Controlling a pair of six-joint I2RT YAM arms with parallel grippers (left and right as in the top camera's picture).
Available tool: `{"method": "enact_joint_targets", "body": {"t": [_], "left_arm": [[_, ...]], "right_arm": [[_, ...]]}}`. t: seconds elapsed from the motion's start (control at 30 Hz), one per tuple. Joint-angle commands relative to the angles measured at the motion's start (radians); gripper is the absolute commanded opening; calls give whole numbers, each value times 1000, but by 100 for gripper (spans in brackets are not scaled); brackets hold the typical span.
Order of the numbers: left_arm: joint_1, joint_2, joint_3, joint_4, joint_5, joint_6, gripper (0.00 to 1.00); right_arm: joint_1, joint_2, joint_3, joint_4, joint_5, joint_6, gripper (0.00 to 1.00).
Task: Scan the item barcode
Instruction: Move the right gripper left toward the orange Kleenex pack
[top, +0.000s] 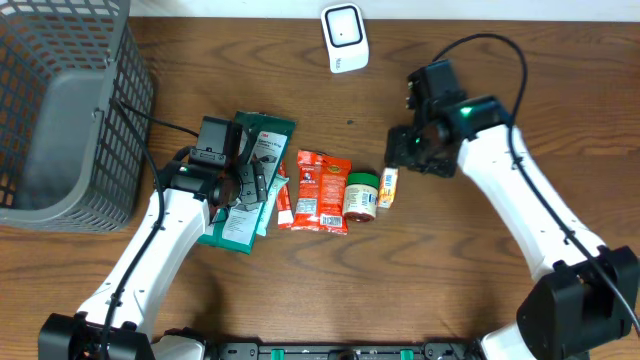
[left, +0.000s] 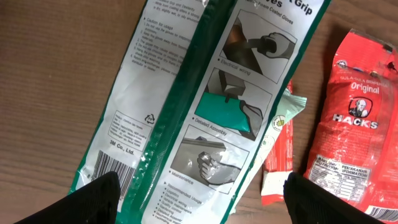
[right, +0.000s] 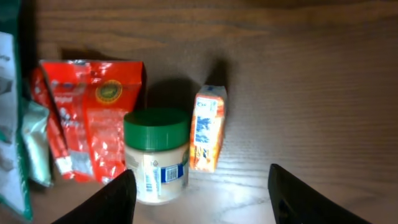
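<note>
Left pincer wide, empty, above packet

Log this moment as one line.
left gripper: open over green-white glove packet | right gripper: open near green-lidded jar | white scanner: untouched

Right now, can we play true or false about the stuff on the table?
1. The jar has a green lid. True.
2. The red candy bag is inside the basket. False: it lies on the table, between the green glove packet and the jar.
3. The right gripper is holding the orange box. False: its fingers are apart and empty, and the box lies on the table beside the jar.
4. The left gripper hovers open over the green glove packet. True.
</note>
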Motion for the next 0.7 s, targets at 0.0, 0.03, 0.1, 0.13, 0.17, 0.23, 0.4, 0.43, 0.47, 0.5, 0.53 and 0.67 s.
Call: {"method": "enact_joint_targets", "body": {"t": [0.0, 0.03, 0.1, 0.13, 0.17, 0.23, 0.4, 0.43, 0.47, 0.5, 0.53, 0.67], "left_arm": [[1, 4, -11, 0, -3, 2, 84], [1, 4, -11, -1, -3, 2, 84], [1, 4, -11, 0, -3, 2, 84], [1, 4, -11, -1, -3, 2, 84], [1, 4, -11, 0, -3, 2, 84], [1, 4, -11, 0, -3, 2, 85], [1, 4, -11, 0, -3, 2, 84], [0, 4, -11, -1, -3, 2, 84], [1, 4, -11, 0, -3, 2, 84], [1, 4, -11, 0, -3, 2, 84], [1, 4, -11, 0, -3, 2, 84], [1, 4, -11, -1, -3, 2, 84]], "right_arm": [[19, -10, -51, 50, 76, 88, 61], [19, -10, -61, 65, 76, 89, 60], [19, -10, -87, 106, 72, 89, 59], [19, -10, -102, 126, 72, 90, 59], [19, -10, -115, 143, 72, 96, 59], [19, -10, -153, 192, 72, 100, 59], [19, -10, -235, 291, 73, 123, 57], [19, -10, -252, 313, 73, 126, 56], [19, -10, -272, 341, 73, 126, 56], [19, -10, -288, 366, 72, 126, 56], [19, -10, -304, 391, 72, 127, 55], [19, -10, -369, 494, 60, 130, 49]]}}
